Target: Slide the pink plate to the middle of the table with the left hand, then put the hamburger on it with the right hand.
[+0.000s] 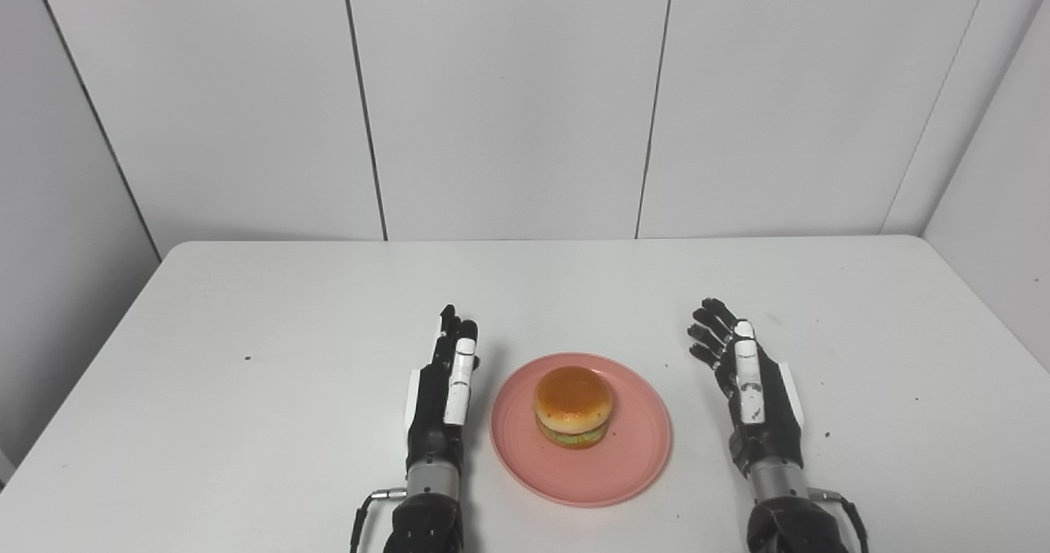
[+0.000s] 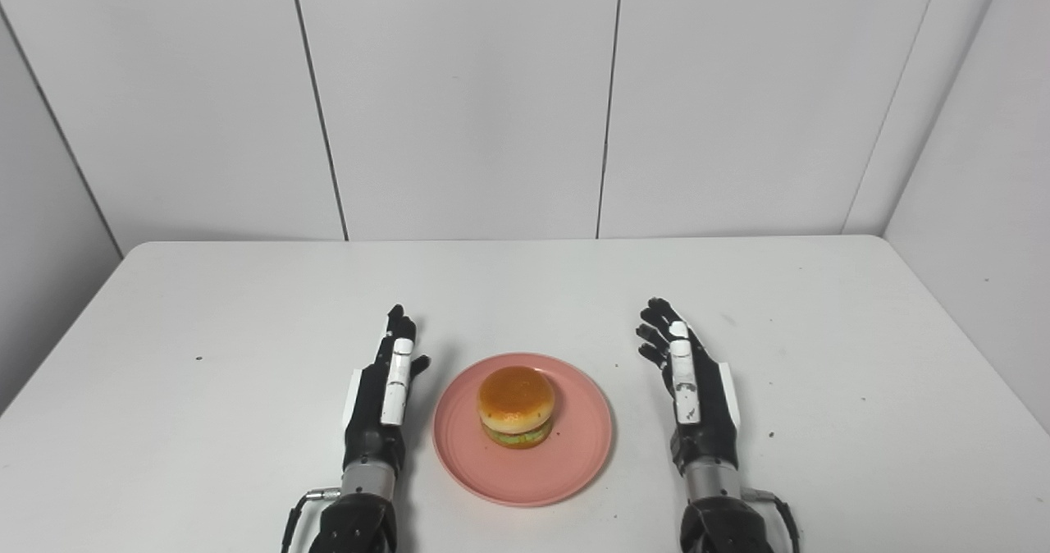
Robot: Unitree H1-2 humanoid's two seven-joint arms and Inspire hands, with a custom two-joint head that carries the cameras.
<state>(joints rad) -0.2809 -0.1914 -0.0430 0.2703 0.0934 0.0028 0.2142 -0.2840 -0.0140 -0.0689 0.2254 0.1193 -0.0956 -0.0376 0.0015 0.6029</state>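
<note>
We see the white table (image 1: 246, 307) carrying the pink plate (image 1: 632, 454) near its middle front, with the hamburger (image 1: 572, 406) upright at the plate's centre; our left hand (image 1: 443, 393) rests just beside the plate, our right hand (image 1: 750, 389) near it, both released with fingers extended, holding nothing

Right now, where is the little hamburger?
The hamburger sits on the pink plate, near the table's front edge, between the open left hand and right hand.
</note>
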